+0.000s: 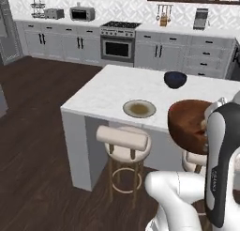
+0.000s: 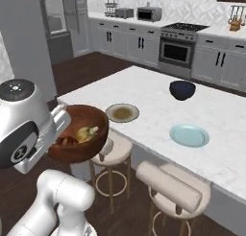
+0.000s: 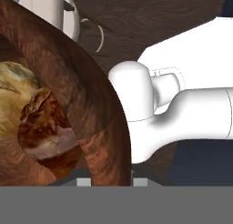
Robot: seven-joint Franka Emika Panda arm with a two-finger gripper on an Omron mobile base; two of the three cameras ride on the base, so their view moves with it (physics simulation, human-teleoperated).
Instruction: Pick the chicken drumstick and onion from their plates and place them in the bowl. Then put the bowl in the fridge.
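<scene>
One deep, grained wooden bowl (image 2: pixel 77 134), pinched at its rim by the end effector (image 3: pixel 109 180), holds one onion (image 2: pixel 86 132) and one drumstick (image 3: pixel 43 123); two round flat plates (image 2: pixel 189 135) lie on the bench (image 2: pixel 158 112).

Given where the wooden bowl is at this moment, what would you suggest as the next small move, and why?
Probably keep the bowl level and carry it on toward the fridge. It hangs off the island's edge above the stools, with the claw shut on its rim, and the onion and chicken drumstick lie inside. Both plates, beige and blue, are bare, so only the fridge step remains.
</scene>
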